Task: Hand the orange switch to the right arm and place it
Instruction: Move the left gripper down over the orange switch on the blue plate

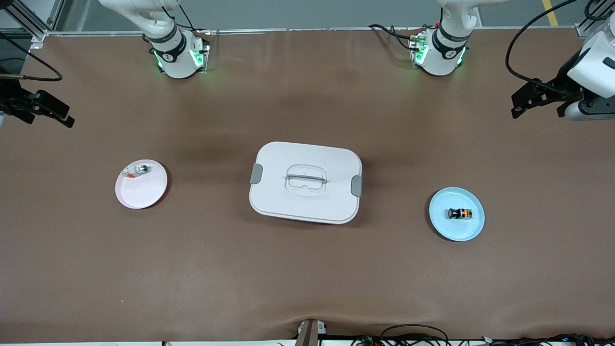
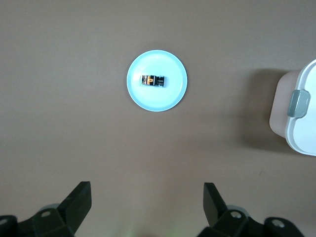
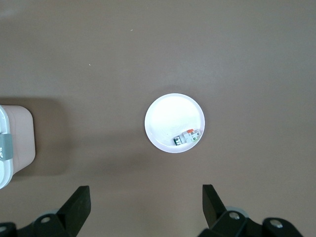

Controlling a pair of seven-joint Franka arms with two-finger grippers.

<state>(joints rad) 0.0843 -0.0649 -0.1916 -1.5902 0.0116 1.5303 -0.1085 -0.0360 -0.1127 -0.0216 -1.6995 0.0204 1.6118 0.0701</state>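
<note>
**Both grippers raised and empty, orange switch on its blue plate**

Nearest the front camera, my brown worktop [image 1: 307, 278] is bare cloth, with some cables along its edge. Next, toward my left arm's end, sits a light blue plate [image 1: 456, 226]. On it lies the orange switch [image 1: 460, 213], a small black cylinder tipped on its side, its orange cap pointing away from the middle of the worktop. Nothing touches it.

Slightly farther from the camera, at the centre, rests a white lidded box [image 1: 305, 182] with grey clips at both ends and a clear handle set into the lid. It stands well apart from both plates.

Toward my right arm's end sits a white plate [image 1: 141, 184]. A small silver-and-white piece with a red bit [image 1: 137, 170] lies against the plate's rim, on the side farthest from the camera.

Farther still, my two arms wait. My left gripper [image 1: 538, 102] hangs above the worktop's edge at my left arm's end, fingers spread wide with nothing between them; its wrist view looks down on the blue plate. My right gripper [image 1: 45, 111] hangs above the edge at my right arm's end, likewise spread wide and empty; its wrist view looks down on the white plate.

Farthest away, my two bases stand along the worktop's edge, lit green.
</note>
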